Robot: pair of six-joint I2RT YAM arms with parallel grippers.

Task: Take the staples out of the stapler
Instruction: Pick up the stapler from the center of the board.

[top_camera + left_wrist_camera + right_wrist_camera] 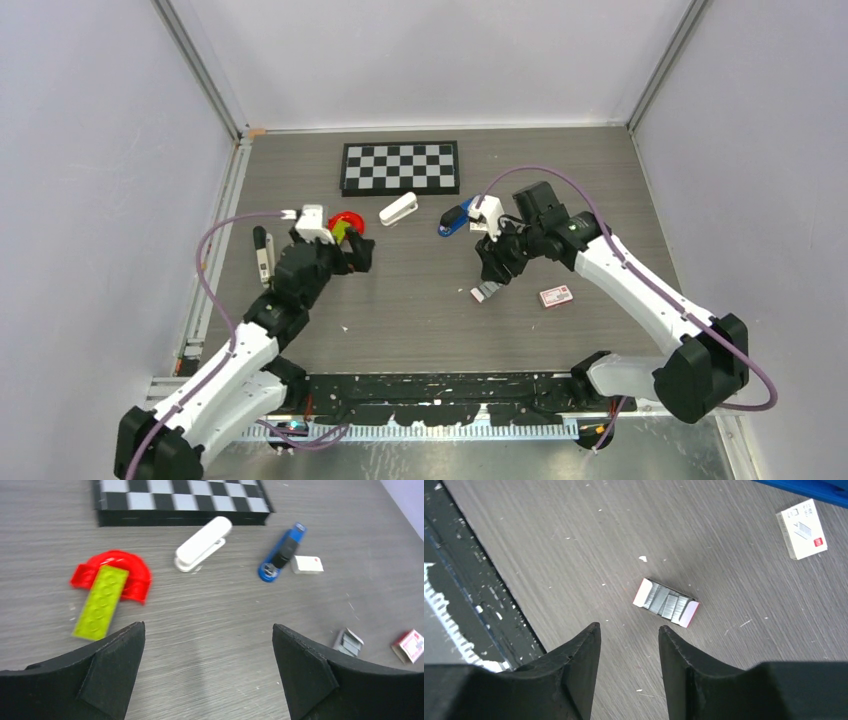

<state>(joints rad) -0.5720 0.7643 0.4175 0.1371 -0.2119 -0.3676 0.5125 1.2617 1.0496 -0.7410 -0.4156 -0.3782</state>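
Blue plastic with a dark middle, the stapler (282, 552) is lying flat on the table just off the near right corner of the checkerboard (180, 500), with a white stapler (202, 544) sitting in front of that board's middle. A small white staple box (307, 564) is resting just beside the blue one, on the side away from the board. Whether its magazine is open I cannot tell.

The left gripper (207, 627) is hovering well on the near side of the board with its fingers spread wide and nothing between them. The right gripper (629, 630) is hanging farther from the board, fingers partly apart and empty, just above an open tray of staple strips (666, 602).

The stapler is probably light, stiff and smooth, so it is likely to skid or swivel under a one-sided push. Pinching it across its narrow sides near the middle looks best, leaving the metal-tipped end free. The staple strip inside is brittle and liable to crumble if squeezed.
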